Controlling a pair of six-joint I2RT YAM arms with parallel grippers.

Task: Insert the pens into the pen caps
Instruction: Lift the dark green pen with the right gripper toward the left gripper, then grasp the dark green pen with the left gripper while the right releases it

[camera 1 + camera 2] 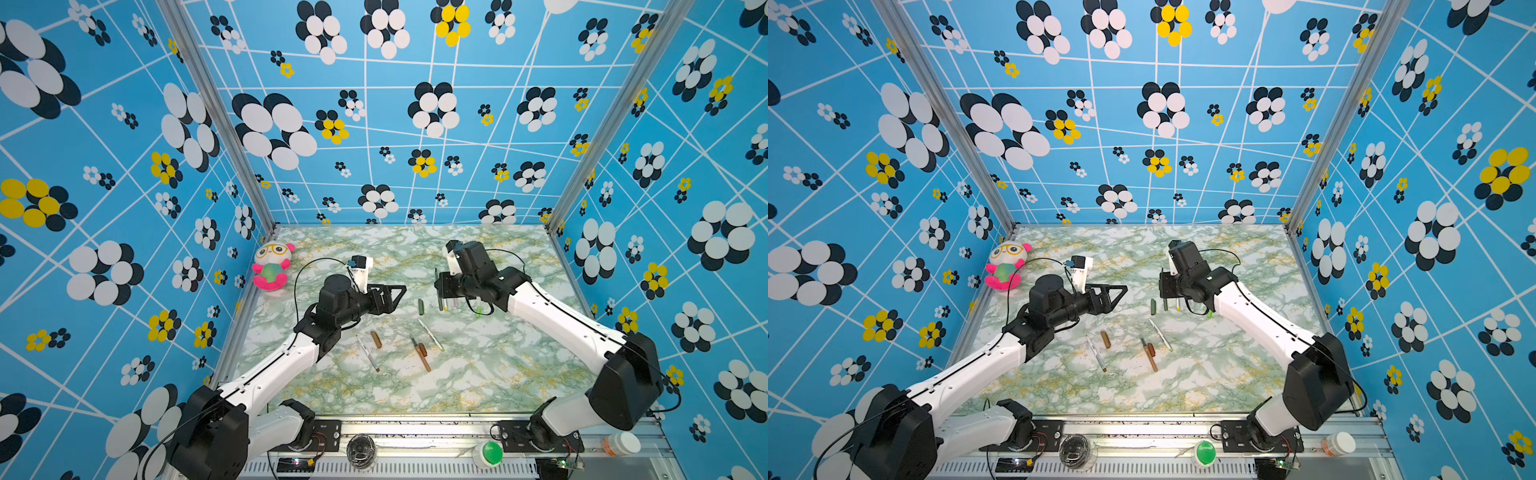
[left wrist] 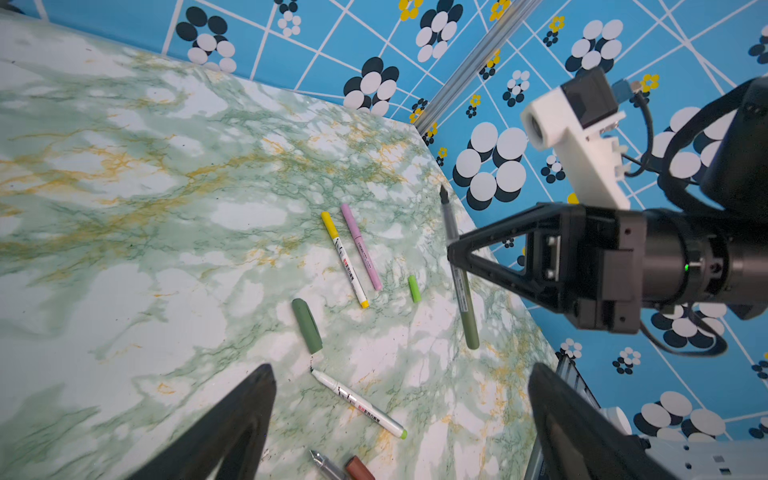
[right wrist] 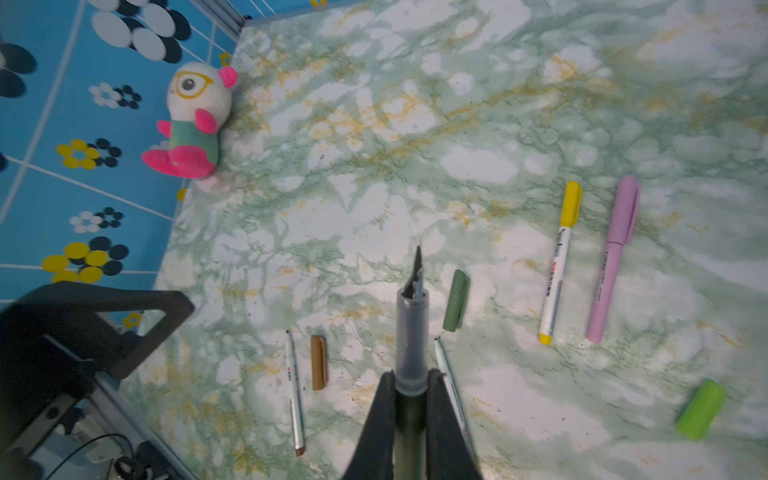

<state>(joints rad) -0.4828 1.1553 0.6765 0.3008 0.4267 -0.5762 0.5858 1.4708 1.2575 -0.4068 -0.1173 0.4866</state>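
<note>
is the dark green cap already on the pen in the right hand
No, the dark green cap lies loose on the table, well below the bare tip of the pen clamped in the right hand.

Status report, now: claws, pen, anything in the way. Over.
Left claw open, empty. Right claw shut on dark green pen, nib bare. Green cap lies loose; white pen tip close beside it.

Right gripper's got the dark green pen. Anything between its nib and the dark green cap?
Nothing visible. The dark green pen, clamped in the right gripper, is held up in the air, with the dark green cap lying on the table well below its nib. A white pen has its tip close to one end of the cap, not between them.
</note>
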